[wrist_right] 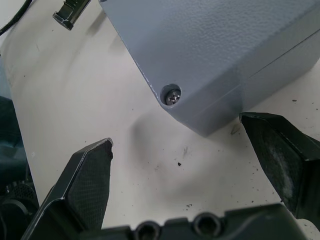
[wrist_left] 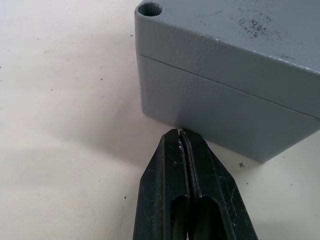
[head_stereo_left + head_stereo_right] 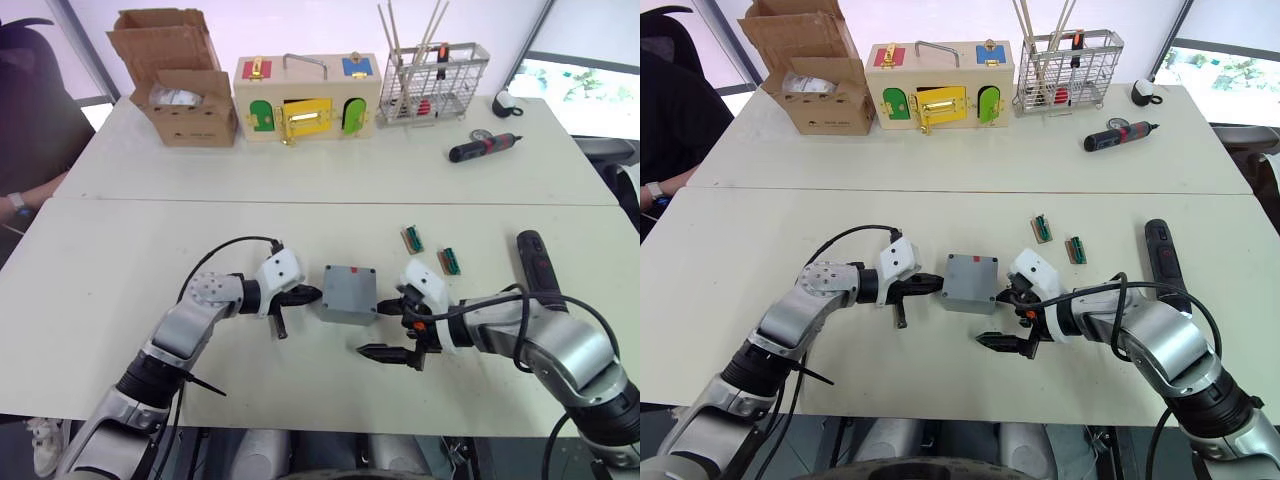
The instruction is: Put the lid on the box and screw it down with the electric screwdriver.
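Left gripper (image 2: 181, 134) closed, tips at box (image 3: 348, 293); right gripper (image 1: 192, 152) open beside lidded corner; should steady box squarely before fetching screwdriver (image 3: 537, 264).

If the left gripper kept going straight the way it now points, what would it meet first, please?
The left gripper, shut, points at the side wall of the box, just under the lid. It would probably meet that wall almost at once.

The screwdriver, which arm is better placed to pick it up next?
Probably the right. The screwdriver lies on the table just beyond the right arm, and the right gripper is open beside the box. The left gripper, shut, sits across the box from it.
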